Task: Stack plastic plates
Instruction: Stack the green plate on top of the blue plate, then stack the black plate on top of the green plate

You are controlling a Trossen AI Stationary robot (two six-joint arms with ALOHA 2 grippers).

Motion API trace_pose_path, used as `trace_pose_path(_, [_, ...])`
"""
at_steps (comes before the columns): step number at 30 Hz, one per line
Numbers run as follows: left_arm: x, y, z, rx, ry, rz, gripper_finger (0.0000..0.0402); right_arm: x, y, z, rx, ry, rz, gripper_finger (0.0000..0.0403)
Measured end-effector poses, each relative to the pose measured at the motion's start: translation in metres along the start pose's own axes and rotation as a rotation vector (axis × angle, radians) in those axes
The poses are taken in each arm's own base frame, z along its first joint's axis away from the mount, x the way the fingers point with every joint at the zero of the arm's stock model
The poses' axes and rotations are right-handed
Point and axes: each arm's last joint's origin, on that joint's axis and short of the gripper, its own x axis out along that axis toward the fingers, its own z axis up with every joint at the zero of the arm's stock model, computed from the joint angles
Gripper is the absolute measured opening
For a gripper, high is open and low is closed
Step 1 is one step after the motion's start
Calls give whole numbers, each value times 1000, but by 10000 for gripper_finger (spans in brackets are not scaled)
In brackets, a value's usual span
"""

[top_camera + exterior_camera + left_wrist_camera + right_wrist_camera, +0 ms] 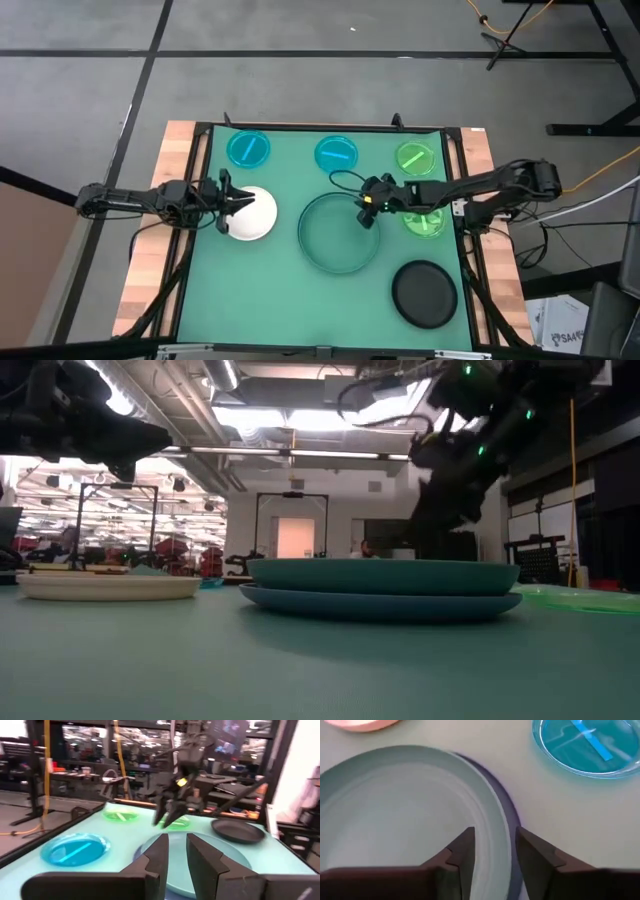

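Green mat (290, 290) holds stacked large plates (338, 233); both grippers (366, 208) (232, 201) spread, workshop room behind

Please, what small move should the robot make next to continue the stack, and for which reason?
Probably the right gripper should move to the black plate and grasp its rim. The teal-green plate already lies on the large pale blue one, and the right gripper is open and empty over its rim.
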Motion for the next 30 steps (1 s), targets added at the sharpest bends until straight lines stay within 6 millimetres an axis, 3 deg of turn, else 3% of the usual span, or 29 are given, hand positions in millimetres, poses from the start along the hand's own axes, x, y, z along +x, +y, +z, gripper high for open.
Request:
trace_pose_path(7, [0,0,-1,-14,13,15,81,-49,37,2,-99,75,109,143])
trace_pose_path(12, [0,0,-2,-17,16,14,115,-71,55,-27,-88,218,117,143])
trace_pose_path(23, [0,0,-2,-47,15,15,136,-106,65,-85,-1,494,-45,143])
trace_pose_path(30, [0,0,-2,-47,15,15,133,-118,57,-119,101,604,-75,143])
